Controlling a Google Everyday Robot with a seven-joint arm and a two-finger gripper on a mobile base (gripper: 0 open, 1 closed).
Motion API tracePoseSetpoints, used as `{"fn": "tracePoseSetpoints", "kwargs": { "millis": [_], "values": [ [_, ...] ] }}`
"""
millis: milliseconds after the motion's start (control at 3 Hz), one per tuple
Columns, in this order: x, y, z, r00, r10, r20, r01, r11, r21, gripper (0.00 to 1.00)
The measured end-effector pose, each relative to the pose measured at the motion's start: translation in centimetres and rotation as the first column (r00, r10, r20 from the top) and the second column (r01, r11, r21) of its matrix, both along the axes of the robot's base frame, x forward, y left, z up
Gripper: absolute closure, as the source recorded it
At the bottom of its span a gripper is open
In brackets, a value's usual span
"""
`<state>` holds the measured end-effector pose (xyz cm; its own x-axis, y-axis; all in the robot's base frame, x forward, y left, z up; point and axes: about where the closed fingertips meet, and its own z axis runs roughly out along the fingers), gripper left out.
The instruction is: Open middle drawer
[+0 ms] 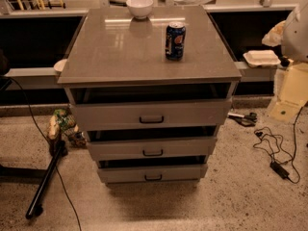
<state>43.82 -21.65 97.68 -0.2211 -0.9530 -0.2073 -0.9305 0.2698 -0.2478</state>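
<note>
In the camera view my end effector appears at the right edge, but I cannot tell whether it is released or clenched.

The middle drawer (192,147) sits at about 6 o'clock from the picture's centre. It lies between the taller top drawer (199,113) at 12 o'clock of it and the smallest bottom drawer (183,173) at 6 o'clock of it. Its dark bar handle (153,152) is centred on the front.

A soda can (175,41) and a white bowl (139,6) stand on the table (110,57) above.

To do this well, I judge I should come in level with that handle and not the one above. I should close on the bar squarely and pull straight out toward 6 o'clock, gently, so the can does not topple.
</note>
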Motion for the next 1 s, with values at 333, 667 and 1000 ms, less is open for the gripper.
{"fn": "tracePoseSetpoints", "kwargs": {
  "millis": [333,667,1000],
  "values": [
    [0.0,0.0,0.0,1.0,0.0,0.0,0.0,1.0,0.0,0.0],
    [0.5,0.7,-2.3,0.9991,0.04,0.01,-0.04,0.999,0.017,0.0],
    [1.4,2.4,-8.4,0.9921,0.124,0.015,-0.125,0.991,0.045,0.0]
  ]
}}
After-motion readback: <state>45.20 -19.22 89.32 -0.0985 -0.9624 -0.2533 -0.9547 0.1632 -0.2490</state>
